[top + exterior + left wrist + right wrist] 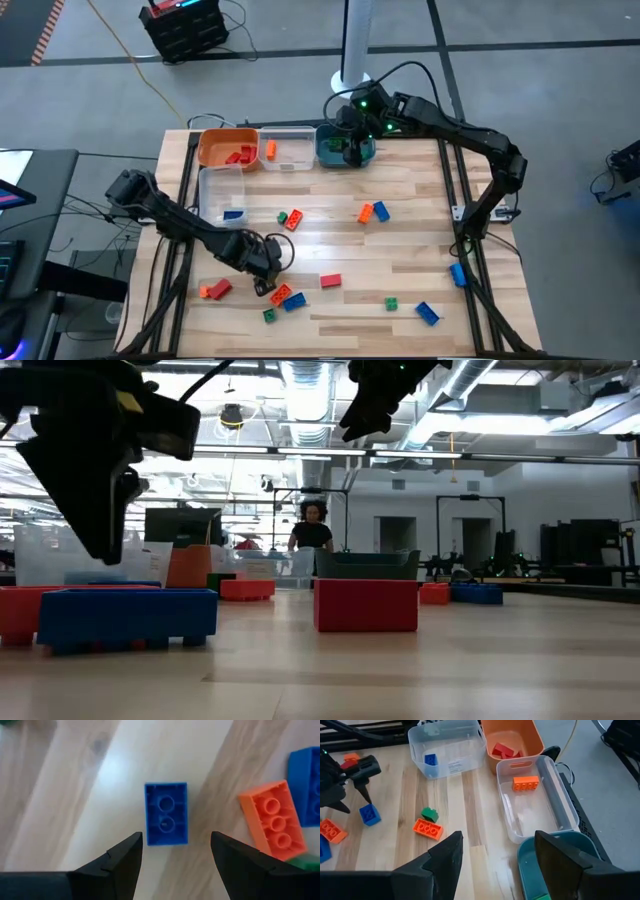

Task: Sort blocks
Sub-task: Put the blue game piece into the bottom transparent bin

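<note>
Small studded blocks lie scattered on the wooden table (400, 255). My left gripper (175, 837) hangs open, pointing down over a blue block (166, 813) that lies flat, studs down, near the table's front left. The fingers stand apart above it, clear of it. The right wrist view shows the same gripper (352, 787) over that blue block (369, 814). An orange block (274, 820) and another blue block (306, 782) lie just beside it. My right gripper (495, 862) waits open and empty, high over the teal bin (555, 865) at the far edge.
An orange bin (228, 150) holds red blocks. One clear bin (287, 150) holds an orange block, and another clear bin (222, 195) holds a blue one. More blocks lie at mid-table (372, 212) and near the front (330, 282). A person stands beyond the table (312, 530).
</note>
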